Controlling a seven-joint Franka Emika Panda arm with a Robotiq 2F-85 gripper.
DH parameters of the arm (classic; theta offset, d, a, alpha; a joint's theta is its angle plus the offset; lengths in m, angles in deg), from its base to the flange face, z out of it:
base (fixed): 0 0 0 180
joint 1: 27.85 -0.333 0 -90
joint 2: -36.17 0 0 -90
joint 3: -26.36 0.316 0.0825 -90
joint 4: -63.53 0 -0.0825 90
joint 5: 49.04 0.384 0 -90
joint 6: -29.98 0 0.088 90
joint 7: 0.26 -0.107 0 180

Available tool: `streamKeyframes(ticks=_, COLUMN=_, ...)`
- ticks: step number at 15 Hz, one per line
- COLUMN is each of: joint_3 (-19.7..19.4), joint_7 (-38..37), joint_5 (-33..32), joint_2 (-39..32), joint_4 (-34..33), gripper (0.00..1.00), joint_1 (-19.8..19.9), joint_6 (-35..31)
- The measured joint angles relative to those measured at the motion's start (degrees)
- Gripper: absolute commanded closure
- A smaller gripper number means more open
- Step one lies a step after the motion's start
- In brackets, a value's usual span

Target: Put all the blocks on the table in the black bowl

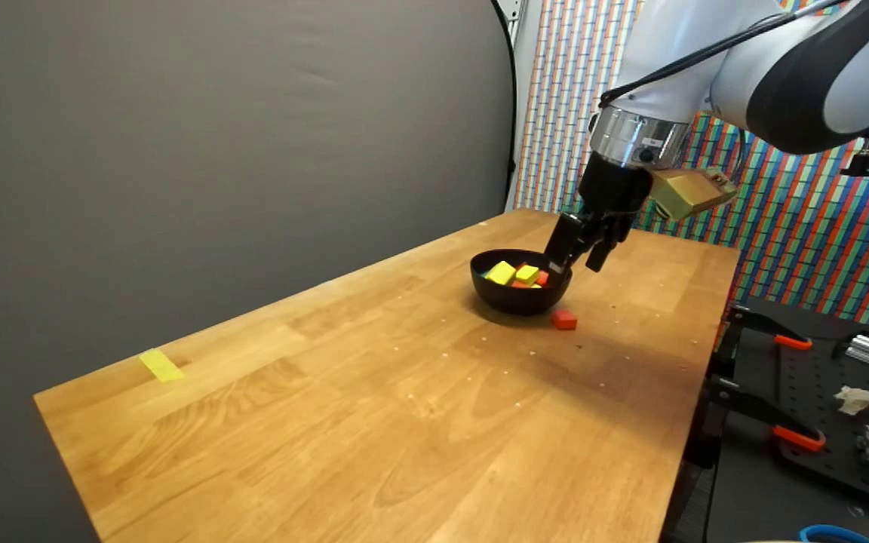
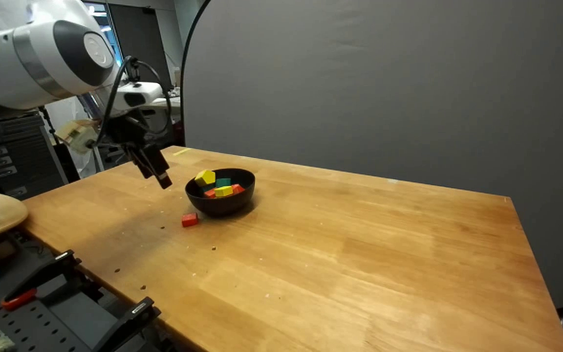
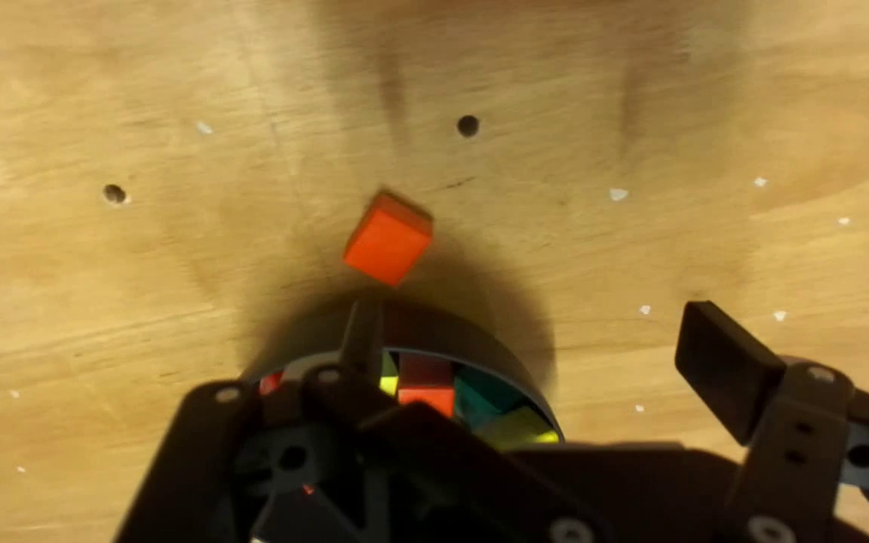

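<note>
Robotiq gripper (image 1: 577, 261) hung spread wide near the black bowl (image 2: 220, 208). I saw one red block (image 3: 388, 240) just beside that bowl, more blocks (image 2: 223, 191) inside.

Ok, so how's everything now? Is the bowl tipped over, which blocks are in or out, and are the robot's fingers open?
Black bowl: upright on the table, blocks inside.
Loose red block: on the table, beside the bowl.
Other red blocks: in the bowl.
Yellow blocks: in the bowl.
Green blocks: in the bowl.
Fingers: open, holding nothing.
Yellow strip: flat on the table.
</note>
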Motion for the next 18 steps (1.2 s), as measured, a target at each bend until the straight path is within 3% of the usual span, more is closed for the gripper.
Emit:
streamKeyframes(ticks=4, joint_3=1.2, joint_7=-12.8, joint_5=-3.1, joint_2=0.3, joint_4=-0.8, gripper=0.00, joint_1=-0.7, joint_6=0.0)
streamKeyframes(ticks=11, joint_3=0.3, joint_7=-3.5, joint_5=-0.6, joint_2=-7.9, joint_4=-1.5, gripper=0.00, joint_1=0.5, joint_6=2.1)
streamKeyframes(ticks=18, joint_3=-9.1, joint_7=-7.6, joint_5=-17.4, joint_2=-13.8, joint_4=-7.1, gripper=0.00, joint_1=0.4, joint_6=0.8)
